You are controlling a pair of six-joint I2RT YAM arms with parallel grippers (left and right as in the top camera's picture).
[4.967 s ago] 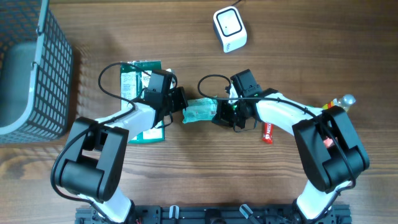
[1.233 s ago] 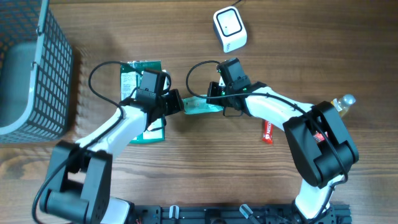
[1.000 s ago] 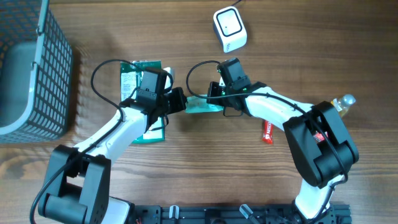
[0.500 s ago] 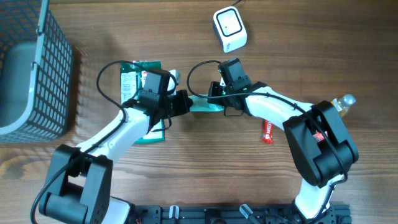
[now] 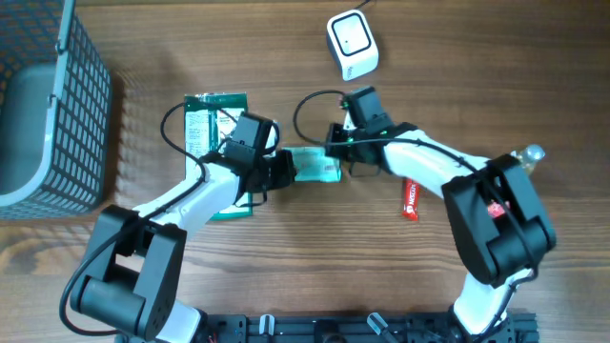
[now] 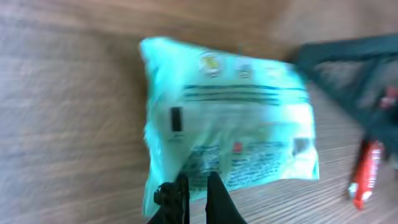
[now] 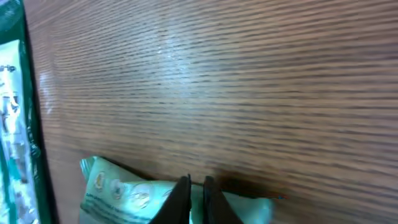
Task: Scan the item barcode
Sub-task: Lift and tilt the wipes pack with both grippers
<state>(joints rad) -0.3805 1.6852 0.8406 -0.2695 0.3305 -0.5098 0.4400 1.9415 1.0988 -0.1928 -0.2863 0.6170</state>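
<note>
Pouch [image 5: 315, 168]: mint-green, glossy crinkled film, flat oblong, at centre.
Left claw [image 6: 196, 190]: clamped on the pouch's left end.
Right claw [image 7: 196, 186]: fingers nearly together at pouch's far-right corner; cannot tell whether gripping.
Scanner [image 5: 352, 43]: white rounded block, far centre.
Basket [image 5: 86, 105]: grey mesh, far left.
Worktop [image 5: 305, 276]: brown wood grain.

A grey wire-mesh basket [image 5: 88, 90] with a solid grey floor stands at the far left of the brown wood-grain table [image 5: 477, 57]. A flat green printed foil pouch [image 5: 205, 116] lies left of centre, its long side running from far to near and its near part covered from above. A small red tube [image 5: 411, 199] lies right of centre. Further right, at the edge of view, a small clear bottle [image 5: 527, 153] with a yellowish part is half hidden.
</note>
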